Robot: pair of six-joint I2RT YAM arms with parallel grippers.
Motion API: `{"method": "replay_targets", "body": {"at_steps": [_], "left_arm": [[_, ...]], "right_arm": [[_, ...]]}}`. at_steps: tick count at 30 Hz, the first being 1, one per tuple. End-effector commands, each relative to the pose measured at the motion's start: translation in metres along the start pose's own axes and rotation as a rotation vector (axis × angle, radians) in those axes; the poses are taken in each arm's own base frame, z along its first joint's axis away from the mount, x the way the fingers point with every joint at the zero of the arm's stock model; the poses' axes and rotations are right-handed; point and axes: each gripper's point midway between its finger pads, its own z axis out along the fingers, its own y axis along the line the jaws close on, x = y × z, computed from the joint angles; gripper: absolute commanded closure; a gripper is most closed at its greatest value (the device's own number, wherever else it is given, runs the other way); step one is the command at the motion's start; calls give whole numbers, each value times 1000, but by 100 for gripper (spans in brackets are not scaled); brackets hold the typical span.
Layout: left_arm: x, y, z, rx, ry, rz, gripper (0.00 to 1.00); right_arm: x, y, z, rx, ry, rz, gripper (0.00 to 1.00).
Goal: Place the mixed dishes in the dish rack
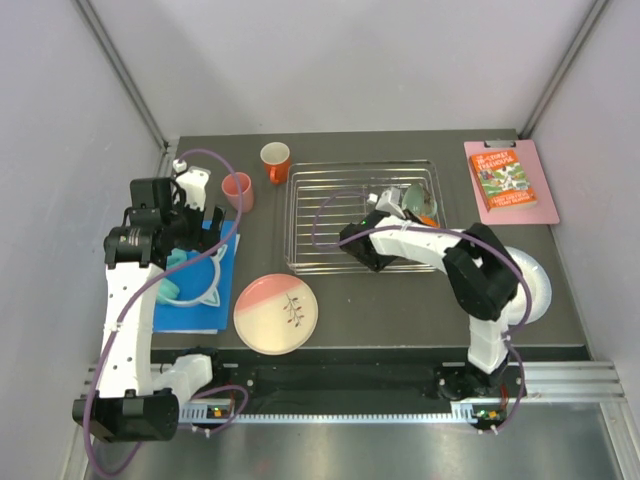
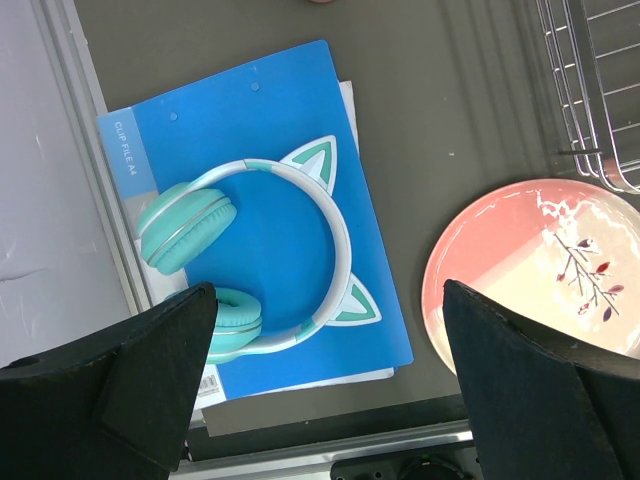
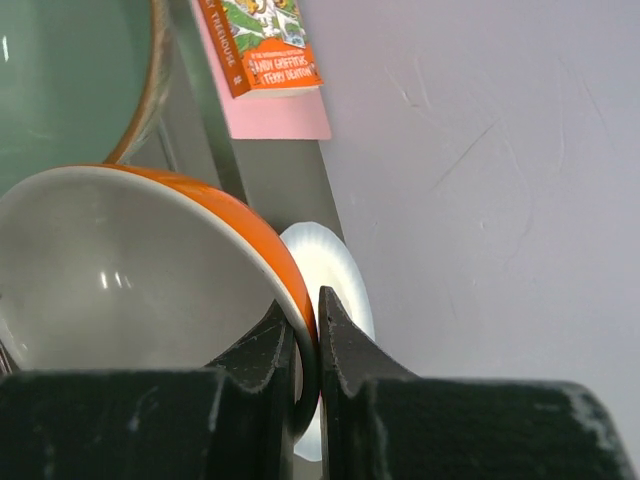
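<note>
The right tool (image 3: 305,312) is pinched narrow on the rim of the orange bowl (image 3: 130,270), one finger against its white inside and one on the outside. Just beyond it is the mint-green bowl (image 3: 60,80), both within the chrome dish rack (image 1: 330,185), and past the fingertips lie the pale plate (image 3: 345,290) and a book (image 3: 265,45) on a pink clipboard (image 3: 275,115). The left tool (image 2: 327,292) hangs wide, gripping nothing, over teal cat-ear headphones (image 2: 185,225) on a blue clip file (image 2: 270,140), with the pink-and-cream plate (image 2: 530,270) on the desk (image 2: 430,120) to its right and the pink cup (image 1: 237,188) and orange cup (image 1: 275,160) farther off.
</note>
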Motion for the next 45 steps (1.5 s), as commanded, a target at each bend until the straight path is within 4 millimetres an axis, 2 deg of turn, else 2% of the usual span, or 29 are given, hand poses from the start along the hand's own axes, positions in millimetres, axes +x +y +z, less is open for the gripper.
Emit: {"method": "replay_targets", "body": {"at_steps": [1,4,6,9,10,13,14,18,23,24,25,27,28,29,30,31,32,33,35,36,39,42,45], "left_arm": [[-1,1,-4,-10,-20,13,1],[-2,2,-3,-12,-17,9,1],[-4,3,-3,-13,-20,8,1],[-5,3,-3,-15,-19,7,1],[-6,3,-4,-16,-20,8,1],[-7,4,-4,-15,-19,2,1],[-7,3,-3,-12,-17,2,1],[-8,3,-2,-7,-15,-8,1],[-9,2,0,-2,-13,-13,1],[-10,3,0,-5,-14,-14,1],[-11,3,1,-5,-14,-14,1],[-14,4,1,-10,-16,-24,1],[-16,4,1,-9,-21,-30,1],[-17,4,0,-8,-24,-40,1],[-19,3,0,-1,-26,-42,1],[-19,2,-1,1,-28,-51,1],[-19,2,-1,2,-29,-52,1],[-18,1,-1,3,-27,-54,1],[-16,0,-2,3,-32,-59,1],[-12,-1,-1,5,-25,-61,1],[-9,-4,-2,15,-32,-61,1],[-9,-11,-4,50,-38,-65,1],[-7,-20,0,99,-29,-74,2]], "right_arm": [[4,3,4,37,-12,-70,100],[6,7,4,30,-1,-72,100],[7,7,4,26,9,-62,94],[10,9,3,12,30,-51,69],[13,11,3,2,45,-51,52],[15,11,2,-4,53,-37,30],[16,10,2,-5,57,-29,27],[12,-1,-2,-28,65,46,23],[-10,-38,-17,-124,92,303,21],[-21,-45,-21,-150,94,385,21],[-25,-54,-27,-203,115,467,20],[-46,-58,-37,-305,115,605,20],[-54,-70,-43,-368,97,689,20],[-69,-64,-48,-445,59,744,20],[-77,-73,-60,-563,37,833,14],[-82,-75,-65,-627,-14,825,13],[-97,-66,-68,-697,-83,915,12],[-100,-78,-72,-766,-118,980,7],[-94,-74,-63,-786,-88,1040,6],[-88,-75,-50,-778,-45,1065,7],[-71,-66,-31,-764,25,1080,9],[-59,-67,-22,-708,35,1062,11],[-22,-81,1,-527,148,1094,11]]}}
